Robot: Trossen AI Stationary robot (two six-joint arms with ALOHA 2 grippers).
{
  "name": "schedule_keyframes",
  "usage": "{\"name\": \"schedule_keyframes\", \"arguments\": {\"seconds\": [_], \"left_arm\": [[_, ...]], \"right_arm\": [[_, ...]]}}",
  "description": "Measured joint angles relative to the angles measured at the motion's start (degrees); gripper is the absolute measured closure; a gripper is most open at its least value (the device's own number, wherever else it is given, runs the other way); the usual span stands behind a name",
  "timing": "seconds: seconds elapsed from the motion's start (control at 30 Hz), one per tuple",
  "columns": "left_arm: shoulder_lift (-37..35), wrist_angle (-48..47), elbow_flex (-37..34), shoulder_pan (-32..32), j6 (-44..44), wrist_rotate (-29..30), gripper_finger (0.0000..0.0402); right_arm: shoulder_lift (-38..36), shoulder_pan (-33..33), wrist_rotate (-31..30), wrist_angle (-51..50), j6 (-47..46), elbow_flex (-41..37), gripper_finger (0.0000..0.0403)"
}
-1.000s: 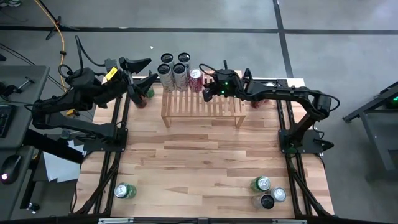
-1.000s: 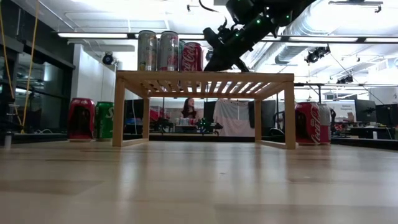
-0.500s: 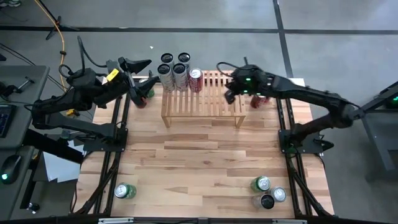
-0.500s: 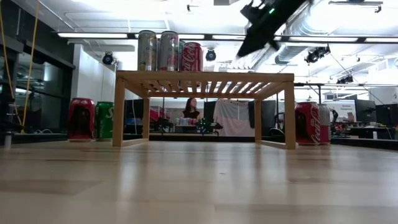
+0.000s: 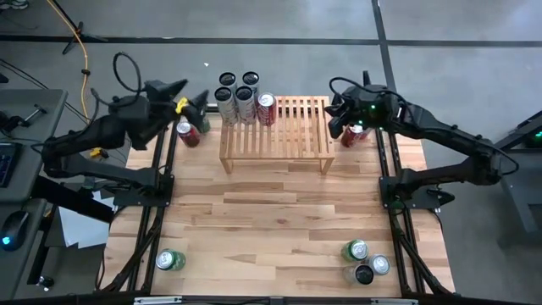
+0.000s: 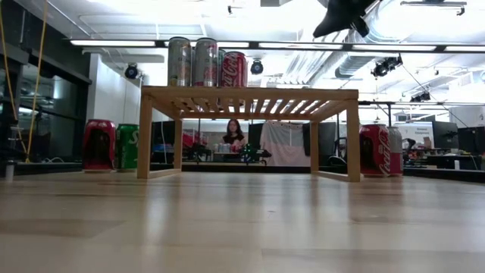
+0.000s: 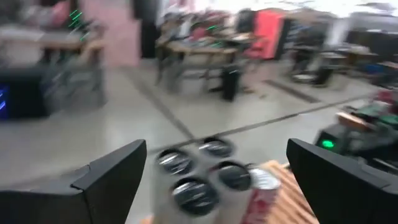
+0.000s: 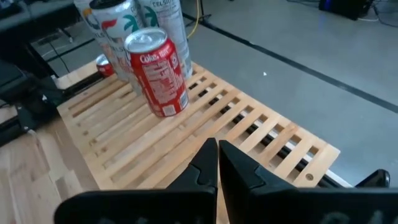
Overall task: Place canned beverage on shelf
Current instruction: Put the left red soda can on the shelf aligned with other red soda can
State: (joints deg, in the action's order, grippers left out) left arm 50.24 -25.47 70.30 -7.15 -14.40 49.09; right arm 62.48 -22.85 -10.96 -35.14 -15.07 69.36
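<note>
The light-wood shelf stands at the table's far middle. Several tall cans and a red cola can stand upright on its left end. My right gripper hovers shut and empty above the shelf's right end; its wrist view looks down on the red cola can and the shelf's slats. My left gripper hangs open and empty past the table's far-left corner, above a red can and a green can that stand on the table.
A red can stands on the table just right of the shelf, below my right arm. Three cans are grouped at the near right corner, and a green can lies at the near left. A person shows in the room behind.
My right gripper has drawn back from beside the red cola can toward the table's right edge and risen, staying shut. The can stays upright on the shelf. My left gripper has turned, shifted sideways and lowered a little, still open.
</note>
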Motion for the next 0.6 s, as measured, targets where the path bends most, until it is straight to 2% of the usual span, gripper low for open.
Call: {"name": "schedule_keyframes", "arguments": {"seconds": [0.17, 0.27, 0.33, 0.43, 0.6], "left_arm": [[1.6, -27.0, 6.1, -7.4, -17.2, -1.2, 0.0023], [3.6, -41.0, 4.8, -11.8, -25.3, -5.2, 0.0023], [4.6, -46.9, 2.3, -14.1, -29.7, -8.2, 0.0023], [5.1, -49.2, -3.2, -16.7, -32.7, -10.9, 0.0023], [5.2, -45.0, -14.1, -20.2, -35.3, -15.6, 0.0023]], "right_arm": [[1.7, 0.0, 0.0, -1.3, 0.1, 0.0, 0.0403], [3.1, 0.0, 0.0, -1.6, 0.1, 0.0, 0.0403], [4.1, 0.0, 0.0, -1.5, 0.2, 0.0, 0.0403], [5.6, 0.0, 0.0, -1.5, 0.7, 0.0, 0.0403], [6.4, 0.0, 0.0, -1.5, 0.8, 0.0, 0.0402]]}}
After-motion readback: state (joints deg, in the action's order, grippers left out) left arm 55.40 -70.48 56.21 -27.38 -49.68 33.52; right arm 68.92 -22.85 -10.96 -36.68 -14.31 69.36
